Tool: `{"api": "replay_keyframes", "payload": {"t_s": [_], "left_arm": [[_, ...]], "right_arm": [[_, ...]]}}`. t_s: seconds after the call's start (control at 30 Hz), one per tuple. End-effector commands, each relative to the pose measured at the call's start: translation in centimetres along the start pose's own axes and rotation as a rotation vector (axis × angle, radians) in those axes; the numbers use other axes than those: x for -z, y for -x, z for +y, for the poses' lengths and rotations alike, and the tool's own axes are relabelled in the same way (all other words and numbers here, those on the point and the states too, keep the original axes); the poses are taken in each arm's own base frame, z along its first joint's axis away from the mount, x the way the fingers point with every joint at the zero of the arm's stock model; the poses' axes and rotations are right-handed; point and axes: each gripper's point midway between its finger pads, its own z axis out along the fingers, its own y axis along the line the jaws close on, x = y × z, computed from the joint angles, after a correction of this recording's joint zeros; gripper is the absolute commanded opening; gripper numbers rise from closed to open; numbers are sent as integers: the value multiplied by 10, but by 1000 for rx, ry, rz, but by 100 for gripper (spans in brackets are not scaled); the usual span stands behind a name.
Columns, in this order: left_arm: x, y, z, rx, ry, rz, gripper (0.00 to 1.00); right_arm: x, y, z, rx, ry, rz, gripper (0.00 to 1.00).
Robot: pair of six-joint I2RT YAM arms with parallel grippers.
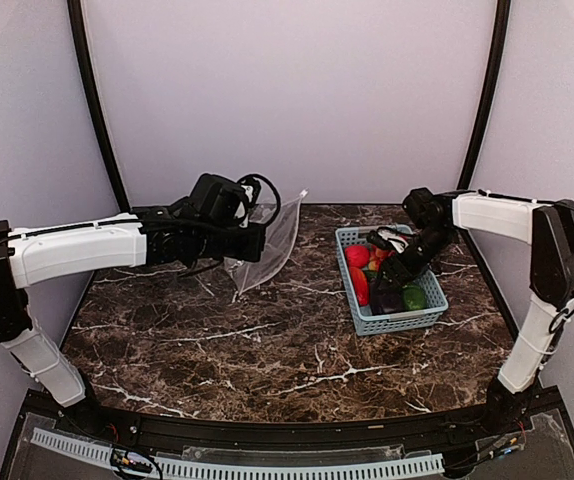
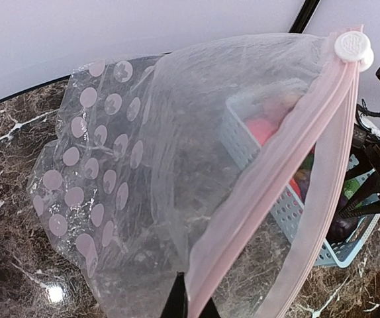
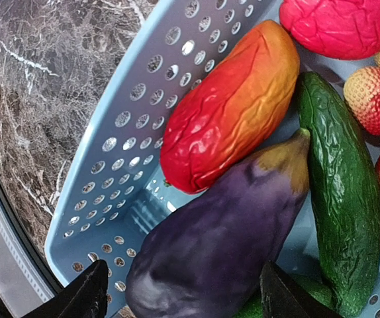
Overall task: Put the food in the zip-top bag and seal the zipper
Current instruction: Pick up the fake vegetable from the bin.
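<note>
Eggplant (image 3: 223, 245) lies between the spread fingers of my right gripper (image 3: 183, 281), clear only from its wrist; my left gripper (image 2: 190, 303) pinches the bag (image 2: 143, 165).

High rear view over the worktop (image 1: 267, 360), left wrist close on bag (image 2: 143, 165) ahead of left hand (image 2: 189, 301), right wrist close inside basket (image 3: 130, 132), basket in all.

Clear zip-top bag (image 1: 270, 240) printed with pale round spots, upright and crumpled near the desk's far edge, left of centre. Pale pink zipper (image 2: 269, 179) unsealed, its two strips parted. Toward the right edge, huddled together: dark purple eggplant (image 3: 223, 245) touching red-orange pepper (image 3: 233, 109), green cucumber (image 3: 339, 199) alongside, red tomato (image 3: 339, 26), red berries (image 3: 375, 96).
</note>
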Motion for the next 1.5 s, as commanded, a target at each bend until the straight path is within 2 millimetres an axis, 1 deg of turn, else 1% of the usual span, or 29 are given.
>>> {"api": "replay_keyframes", "payload": {"t_s": [0.0,0.1,0.27,0.37,0.47,0.5,0.53,0.57,0.63,0.7,0.77,0.9,0.97,1.1,1.13,1.17,1.2,1.23,1.3,1.4,1.47], "left_arm": [[2,3,-4,-6,-17,-18,1],[1,2,-5,0,-23,-15,1],[1,0,-8,35,-47,-17,1],[1,-1,-9,56,-57,-13,1],[-2,-2,-10,73,-48,5,1],[-5,-7,-9,81,-39,25,1],[-5,-4,-10,87,-41,23,1],[-9,-7,-10,92,-37,39,1],[-13,-6,-13,94,-45,47,1],[-19,-9,-15,93,-46,56,1],[-23,-10,-17,98,-49,58,1],[-25,-7,-20,128,-58,51,1],[-26,-6,-21,144,-61,50,1],[-34,-6,-24,177,-63,58,1],[-38,-9,-26,188,-71,70,1],[-39,-7,-29,197,-78,69,1],[-42,-9,-31,211,-87,79,1],[-43,-7,-33,217,-94,74,1],[-47,-6,-37,232,-112,75,1],[-52,0,-44,249,-140,60,1],[-53,7,-50,272,-170,42,1]], "right_arm": [[-7,-13,-13,-48,-51,60,77],[-12,-17,-15,-58,-52,76,79],[-18,-20,-18,-75,-49,98,80],[-22,-24,-18,-84,-38,114,83],[-26,-26,-17,-89,-24,124,83],[-27,-26,-16,-90,-20,124,83],[-28,-26,-16,-91,-16,124,82],[-28,-26,-15,-94,-11,126,77],[-27,-25,-15,-90,-13,121,69],[-22,-21,-13,-79,-18,100,61],[-12,-14,-11,-60,-26,67,56],[16,7,1,-1,-40,-27,49],[31,18,13,38,-14,-82,45],[64,41,49,149,84,-214,40],[74,47,59,179,111,-257,40],[83,52,71,208,144,-297,40],[93,58,82,244,175,-339,39],[105,64,97,290,204,-385,39],[122,75,122,376,250,-462,37],[142,88,158,492,323,-564,35],[151,97,177,550,356,-629,34]]}}
